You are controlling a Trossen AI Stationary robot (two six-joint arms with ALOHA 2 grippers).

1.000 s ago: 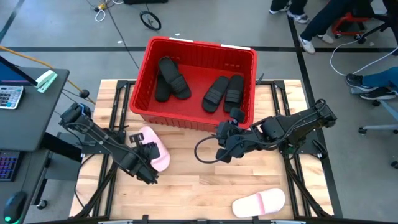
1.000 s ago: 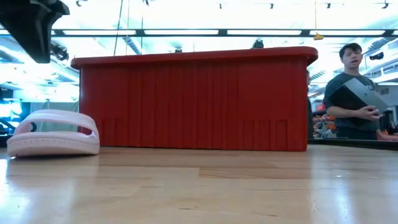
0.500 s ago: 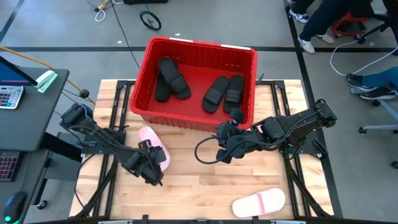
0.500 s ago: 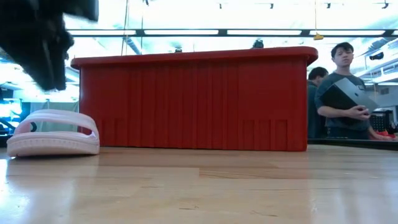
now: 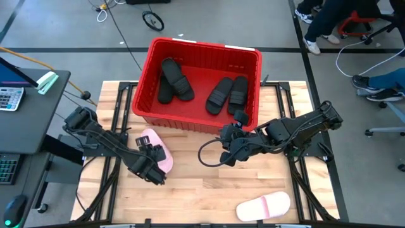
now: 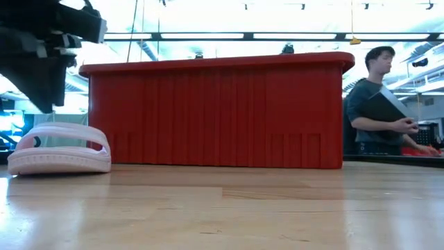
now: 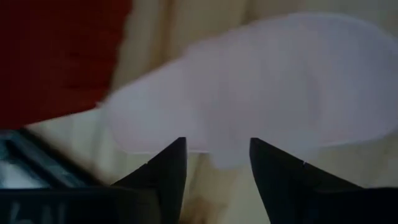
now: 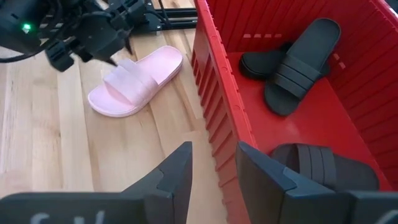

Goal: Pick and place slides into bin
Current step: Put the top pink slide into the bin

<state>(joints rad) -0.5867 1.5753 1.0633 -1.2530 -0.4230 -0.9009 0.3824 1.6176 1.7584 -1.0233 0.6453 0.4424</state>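
Pink slide (image 5: 154, 150) lies just beneath the open left hand (image 5: 150, 166).

Wooden table (image 5: 202, 190) with pale planks; grey floor around it; small wheel (image 5: 153, 21) on floor beyond table; calculator (image 5: 9, 98) on dark side desk; person (image 6: 378, 104) standing in room behind, holding dark flat thing.
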